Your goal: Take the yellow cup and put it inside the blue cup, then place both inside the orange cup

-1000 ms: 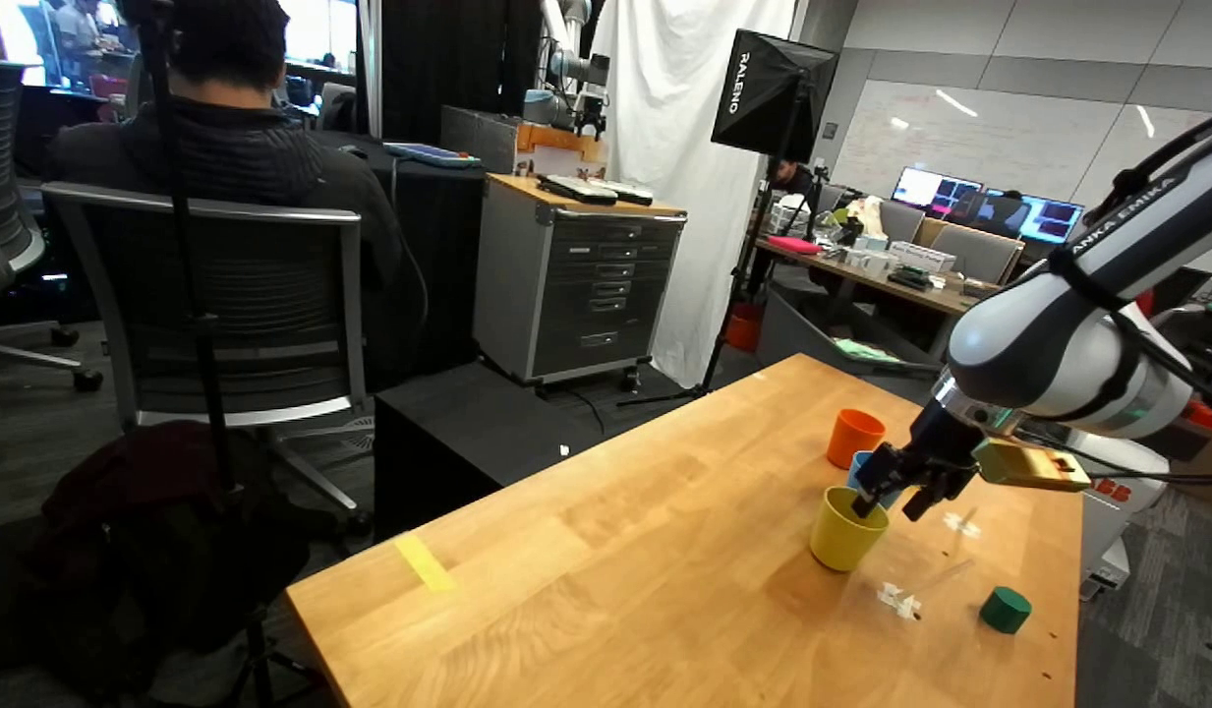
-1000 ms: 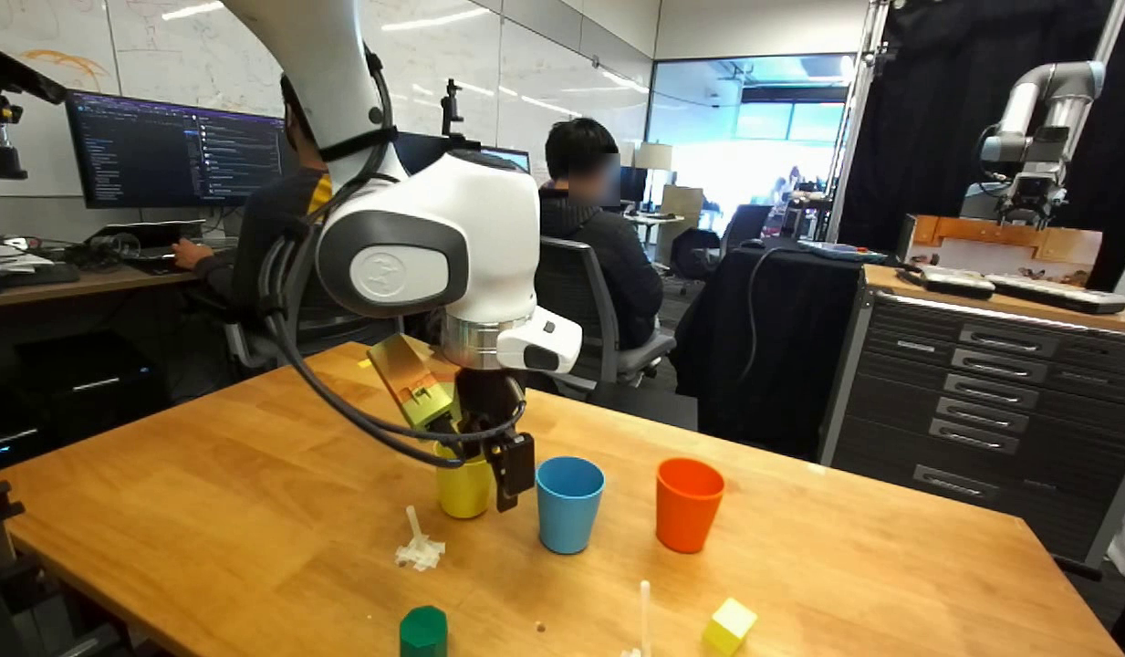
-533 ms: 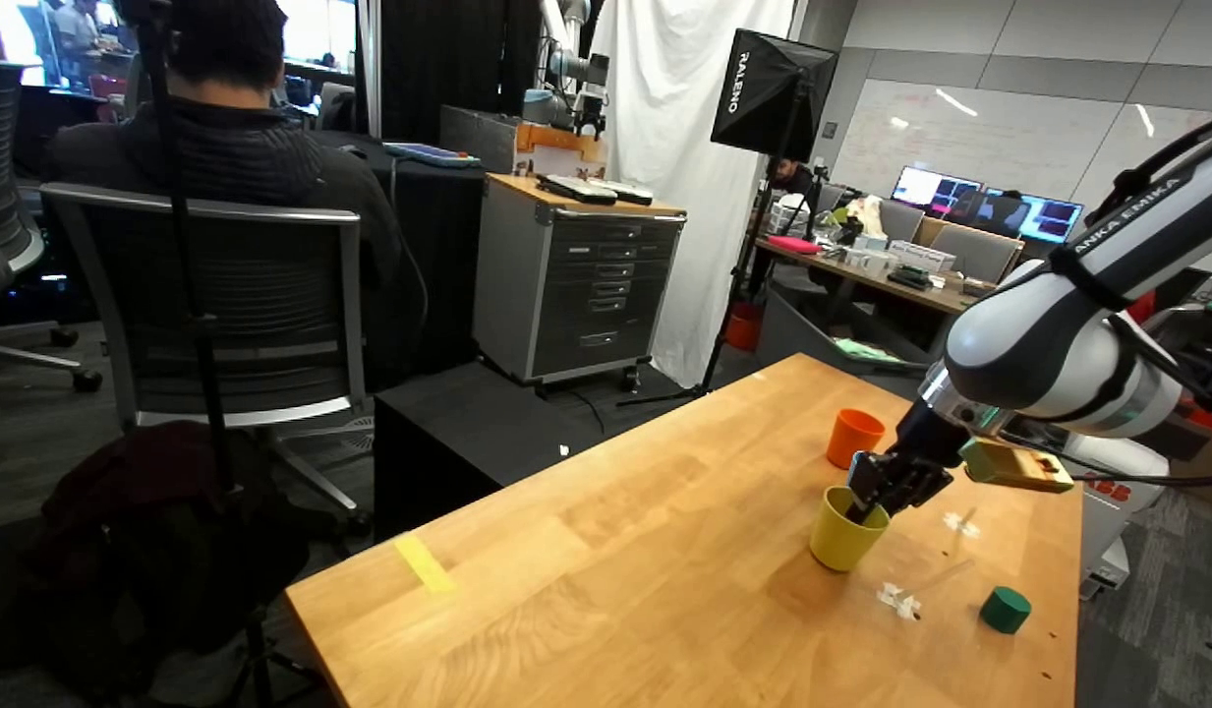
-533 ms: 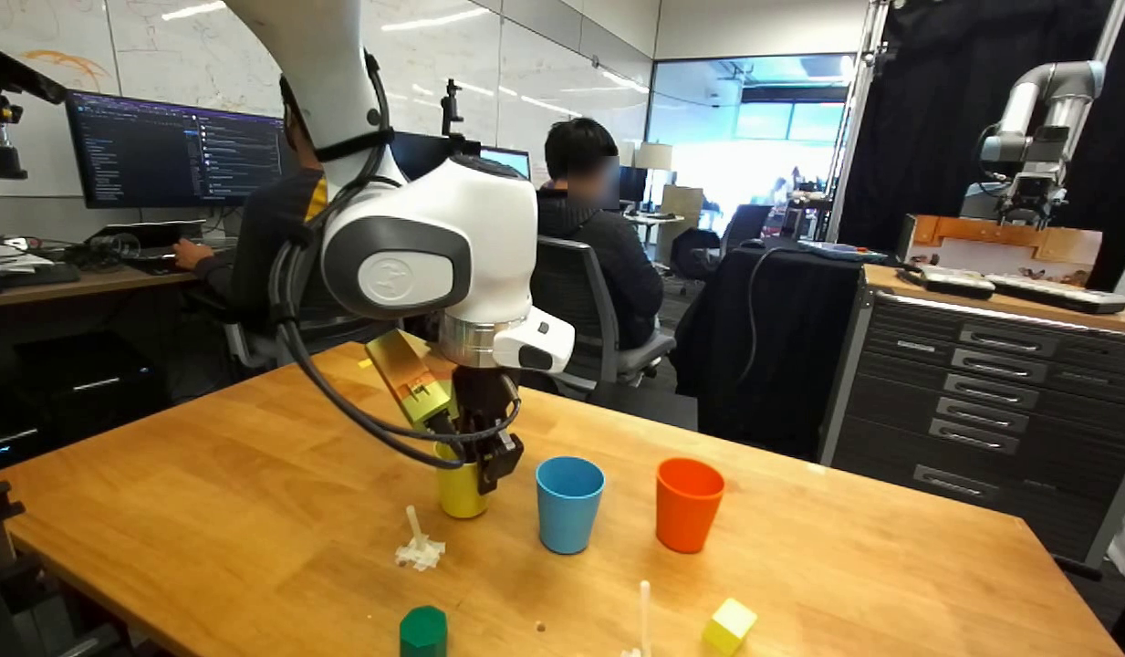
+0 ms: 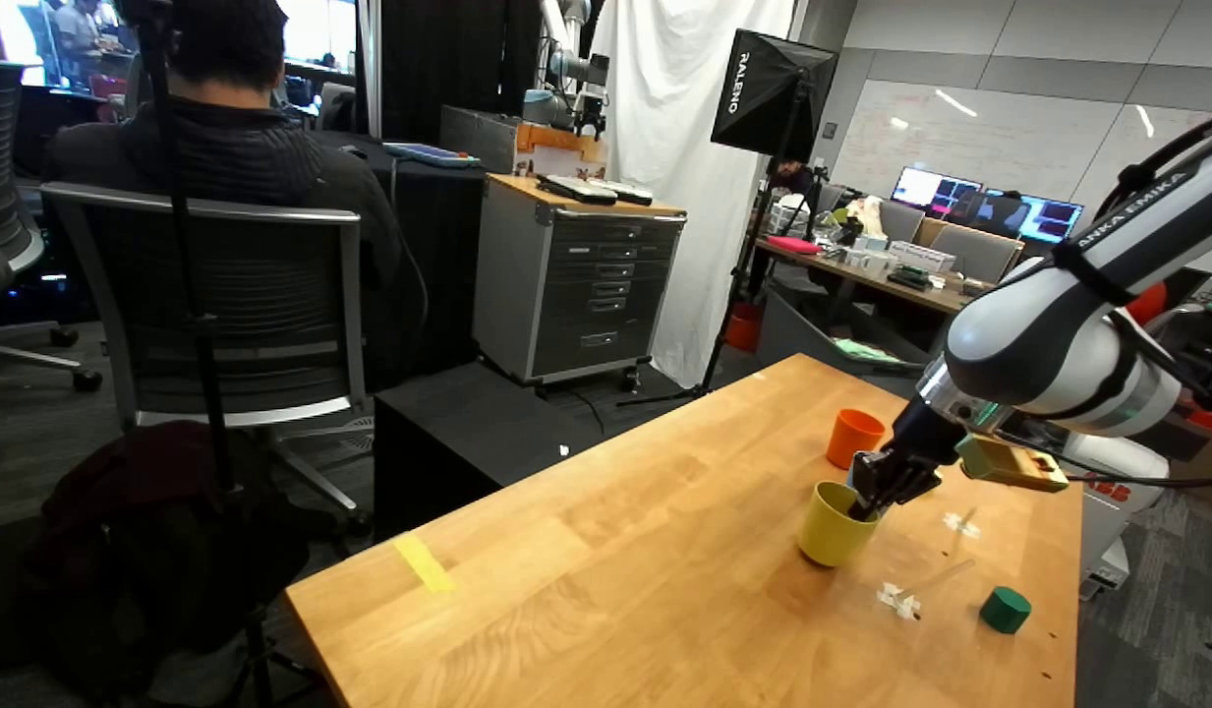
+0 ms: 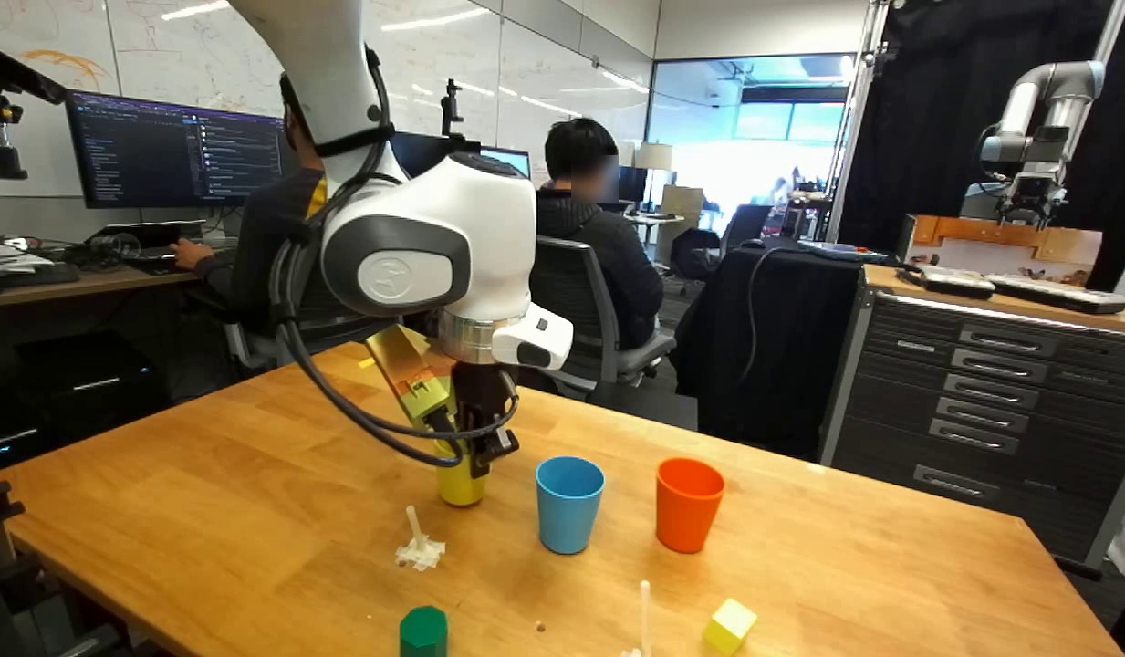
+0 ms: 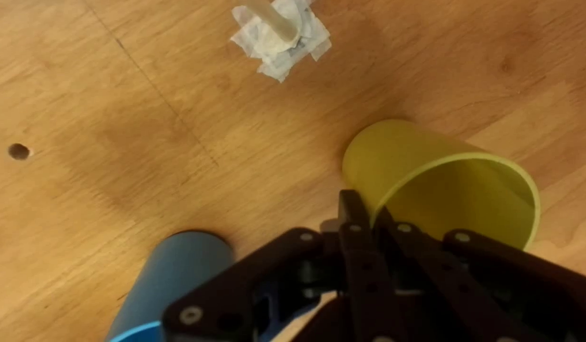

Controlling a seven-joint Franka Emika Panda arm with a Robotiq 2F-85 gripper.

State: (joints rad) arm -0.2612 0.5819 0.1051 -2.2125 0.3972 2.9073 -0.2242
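the tool point(image 7: 367, 204) is clamping the yellow cup point(image 7: 440, 185) by its wall, and now the cup is shifting: lifting is probably starting! at its three o'clock in an exterior view, the blue cup point(image 6: 569, 511) is standing, rim likely blocking any low path; the orange cup point(image 6: 688, 507) is waiting beyond, a taped stub point(image 6: 420, 551) at seven.

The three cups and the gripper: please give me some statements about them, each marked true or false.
1. The gripper pinches the wall of the yellow cup. True.
2. The yellow cup is nested in another cup. False: it is apart from the blue cup.
3. In an exterior view, the blue cup appears between the yellow cup and the orange cup. True.
4. The orange cup lies on its side. False: it stands upright.
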